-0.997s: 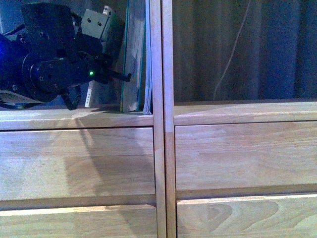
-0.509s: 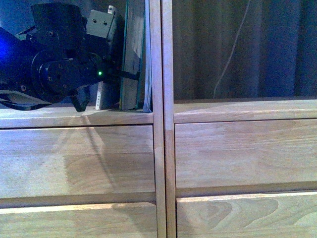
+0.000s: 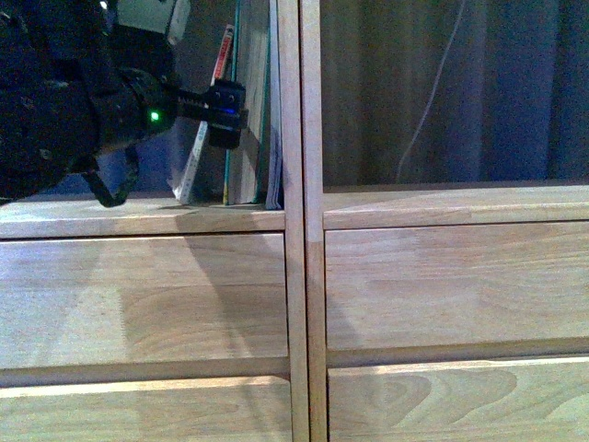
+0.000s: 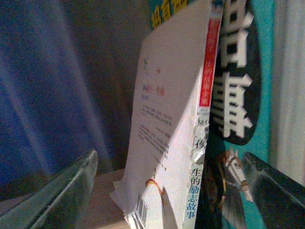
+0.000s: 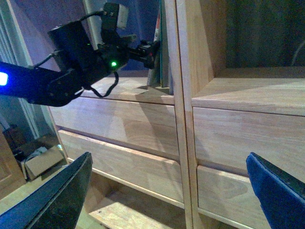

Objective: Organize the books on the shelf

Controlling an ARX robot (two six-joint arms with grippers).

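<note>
- Shelf [image 3: 442,276]: a light wood bookcase with plain panels below an open ledge and a central upright [image 3: 293,276] dividing its two columns.
- Books: all three stand in the left compartment, crowded against the upright, which serves as their bookend.
- Thin pale book [image 3: 273,101]: upright, touching the upright.
- Teal book [image 3: 247,138]: upright, just beside the pale one.
- Paperback [image 3: 204,138]: has a red-and-white spine and leans, foot out to the left and top resting on the teal book. Being floppy, it probably sags for lack of support on its free side.
- Left gripper [image 4: 170,156]: jaws spread wide and gripping nothing. In the left wrist view the paperback and teal cover show between the fingers [image 4: 62,195]. It has just let go of the leaning book and is backing away.
- Right gripper [image 5: 169,157]: jaws wide and empty, held well apart from the books, seemingly out of the way.
- Risk: a push high on the paperback may buckle it.
</note>
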